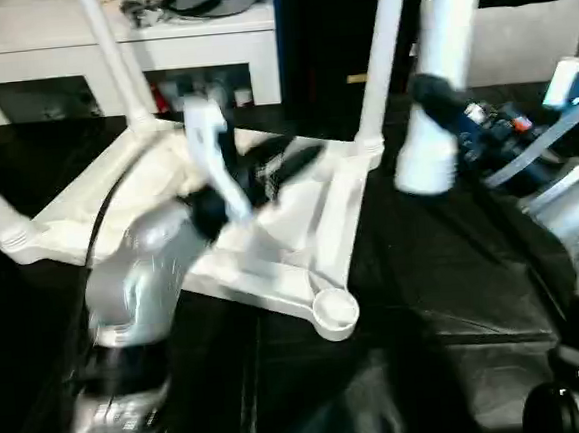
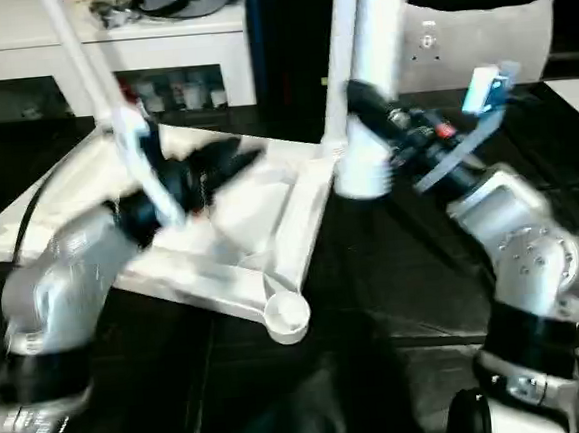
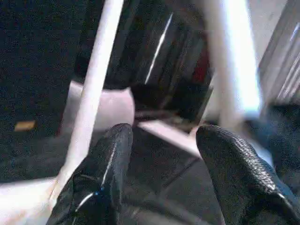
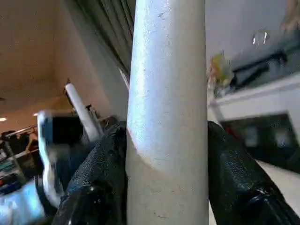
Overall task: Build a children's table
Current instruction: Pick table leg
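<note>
White plastic top lies ribs-up w/ 3 legs in, so right gripper clamps 4th leg upright beside it for the empty socket, left gripper open over top.

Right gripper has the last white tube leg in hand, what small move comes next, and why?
Probably swing the long white tapered tube leg, clamped in the right gripper, toward the empty round corner socket nearest the robot. Three legs already stand in the upturned white plastic ribbed tabletop, this socket is bare, and the held leg's lower end hangs off to its right. The left gripper is open over the tabletop.
</note>
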